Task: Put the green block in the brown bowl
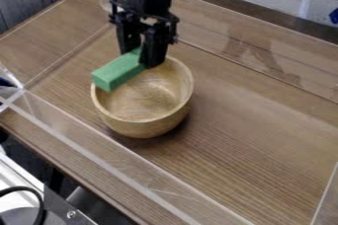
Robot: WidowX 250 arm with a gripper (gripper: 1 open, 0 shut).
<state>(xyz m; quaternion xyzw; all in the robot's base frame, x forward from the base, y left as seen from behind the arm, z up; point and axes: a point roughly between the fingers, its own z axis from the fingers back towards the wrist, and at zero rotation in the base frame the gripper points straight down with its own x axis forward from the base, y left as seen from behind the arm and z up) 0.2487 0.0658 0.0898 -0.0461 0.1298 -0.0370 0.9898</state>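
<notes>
Plainly, the camera view shows one robot arm reaching down from the top of the frame, its black gripper point(137, 53) closed on the green block point(119, 70). The gripper grasps the block near its upper right end, and the rest of the bar sticks out toward the lower left — tilted, with its free end lowest in the frame. The block appears over the upper left part of the brown bowl point(166, 98), crossing the line of the rim there; whether it touches the rim cannot be told from this angle. The bowl stands upright on the wooden tabletop point(251, 135), nearer to the tabletop's left edge than to its far right corner, and the bare inner wall and floor of the bowl show below and to the right of the block. Along the left edge of the tabletop runs a clear strip point(73, 138), slanting down toward the bottom of the frame, with glare on it. Near the far left side of the tabletop, just beside the arm, is a clear angular piece point(111, 4), partly hidden by the dark gripper body. Past the left edge, in the lower left corner of the frame, a black cable point(42, 201) curves over pale equipment point(19, 205). At the far right, by the tabletop's far edge, a small blue object point(334, 17) is cut off by the frame — too little shows to name it.
</notes>
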